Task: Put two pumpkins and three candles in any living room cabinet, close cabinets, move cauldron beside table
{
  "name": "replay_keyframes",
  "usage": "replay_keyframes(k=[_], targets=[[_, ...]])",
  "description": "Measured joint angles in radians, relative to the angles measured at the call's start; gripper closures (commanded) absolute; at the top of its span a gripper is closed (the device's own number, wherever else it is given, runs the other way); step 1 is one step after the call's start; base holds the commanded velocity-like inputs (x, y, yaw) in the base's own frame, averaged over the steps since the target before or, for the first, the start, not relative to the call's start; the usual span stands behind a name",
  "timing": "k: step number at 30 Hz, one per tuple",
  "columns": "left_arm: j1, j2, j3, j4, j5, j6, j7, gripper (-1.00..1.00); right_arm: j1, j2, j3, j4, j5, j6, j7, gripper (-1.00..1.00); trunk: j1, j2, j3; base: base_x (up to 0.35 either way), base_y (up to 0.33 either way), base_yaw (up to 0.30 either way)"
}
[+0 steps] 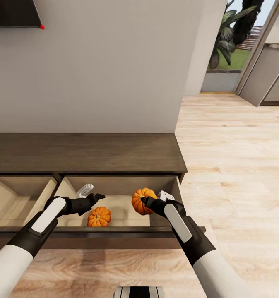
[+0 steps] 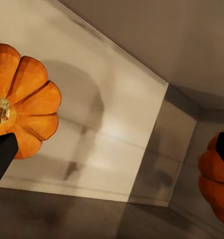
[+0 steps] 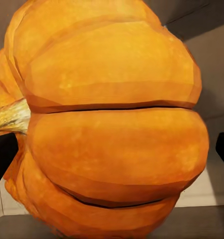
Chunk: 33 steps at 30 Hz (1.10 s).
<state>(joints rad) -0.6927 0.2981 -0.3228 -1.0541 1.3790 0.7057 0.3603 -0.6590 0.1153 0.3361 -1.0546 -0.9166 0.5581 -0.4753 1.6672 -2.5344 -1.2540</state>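
The dark brown cabinet [image 1: 114, 153] has two drawers pulled out. In the right drawer [image 1: 123, 209] one pumpkin [image 1: 99, 216] sits upright on the pale floor. My left gripper [image 1: 99, 197] hovers open just above that pumpkin [image 2: 27, 99]. A second pumpkin [image 1: 140, 200] is in the air, tilted, stem sideways, above the floor of the drawer's right side. My right gripper [image 1: 147, 202] is open around this pumpkin [image 3: 112, 124]. Its fingers [image 3: 2, 157] stand wide apart, and one of them is clear of the rind.
The left drawer [image 1: 19, 203] stands open and shows a bare beige inside. A grey wall rises behind the cabinet. Wood floor [image 1: 239, 165] stretches to the right toward a doorway with a plant [image 1: 234, 29]. The drawer fronts jut toward my base [image 1: 139, 291].
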Motion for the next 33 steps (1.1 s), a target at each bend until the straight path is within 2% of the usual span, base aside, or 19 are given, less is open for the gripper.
replay_keyframes(k=[15,23,25,27,31,33], targets=[[0.000,0.000,0.000,-0.010,0.000,0.001,0.000,-1.00,0.000,0.000,0.000,0.000,0.000,0.000,0.000,-1.00,0.000,0.000,0.000,0.000,0.000,0.000],[0.000,0.000,0.000,-0.014,0.000,0.001,0.000,-1.00,-0.002,0.000,0.000,0.000,0.000,0.000,0.001,-1.00,-0.004,0.002,0.031,0.000,0.000,0.000],[0.000,0.000,0.000,-0.014,0.002,0.002,0.000,-1.00,-0.002,0.000,0.000,0.001,-0.001,0.001,0.005,-1.00,-0.004,0.002,0.031,0.000,0.000,0.000],[0.000,0.001,0.001,-0.013,0.004,0.014,-0.001,-1.00,-0.003,-0.001,0.000,0.001,-0.003,0.012,0.007,-1.00,-0.004,0.002,0.031,0.000,0.000,0.000],[-0.001,0.000,0.004,-0.012,0.007,0.086,-0.001,-1.00,-0.004,-0.001,-0.001,0.000,-0.009,0.065,0.012,-1.00,-0.004,0.002,0.031,0.000,0.000,0.000],[-0.002,-0.001,0.004,-0.011,0.009,0.103,-0.001,-1.00,-0.004,-0.001,-0.001,-0.001,-0.009,0.074,0.012,-1.00,-0.005,0.002,0.039,0.000,0.000,0.000]])
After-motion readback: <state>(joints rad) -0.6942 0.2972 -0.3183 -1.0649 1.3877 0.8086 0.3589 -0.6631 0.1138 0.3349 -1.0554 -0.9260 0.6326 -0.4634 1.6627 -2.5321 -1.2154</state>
